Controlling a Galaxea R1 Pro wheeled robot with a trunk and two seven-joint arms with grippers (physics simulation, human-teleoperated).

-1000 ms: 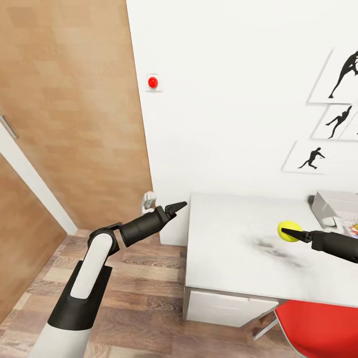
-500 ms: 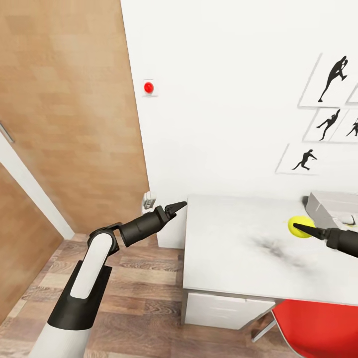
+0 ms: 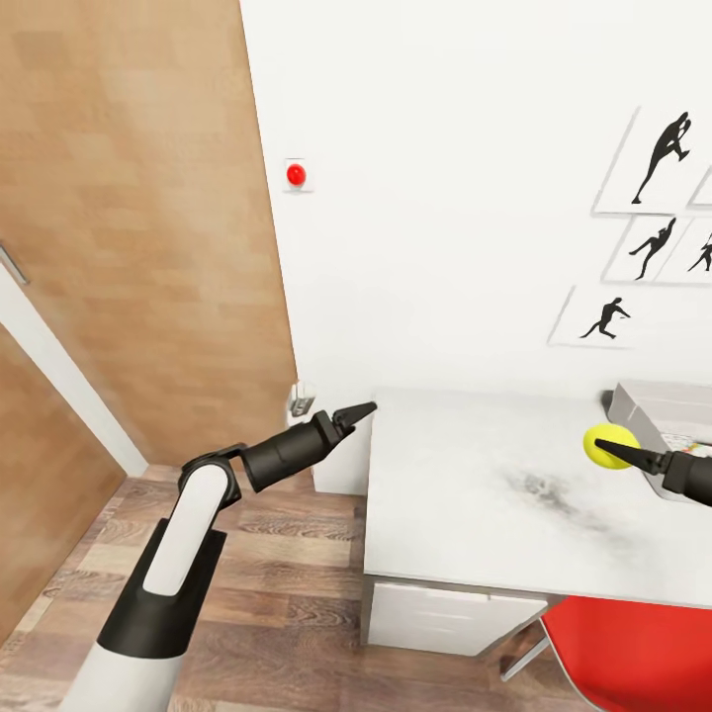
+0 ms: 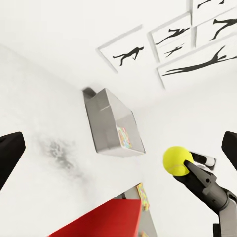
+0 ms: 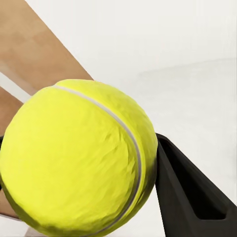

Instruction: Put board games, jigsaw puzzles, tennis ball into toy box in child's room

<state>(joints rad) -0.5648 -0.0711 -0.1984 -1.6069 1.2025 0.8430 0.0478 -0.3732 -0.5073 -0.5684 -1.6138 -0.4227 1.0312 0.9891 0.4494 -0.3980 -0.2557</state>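
The tennis ball (image 3: 605, 445), fuzzy yellow-green, hangs just above the table (image 3: 465, 494) with my right gripper (image 3: 611, 450) shut on it. It sits right at the near rim of the light-grey toy box (image 3: 658, 403). The left wrist view has the ball (image 4: 177, 160) beside the toy box (image 4: 106, 121), with a colourful printed item (image 4: 126, 138) inside the bin. Up close, the ball (image 5: 79, 158) rests against a black finger (image 5: 190, 197). My left gripper (image 3: 361, 409) hovers open at the table's left end, holding nothing.
A red chair (image 3: 623, 653) stands at the table's front right. A red wall button (image 3: 296, 175) and black silhouette pictures (image 3: 658, 158) hang on the white wall. A wood door panel (image 3: 129, 247) fills the left, above plank floor (image 3: 277, 593).
My right gripper has carried the tennis ball rightward and slightly up, to the toy box rim. The camera turned a little early on. The left arm has barely moved.
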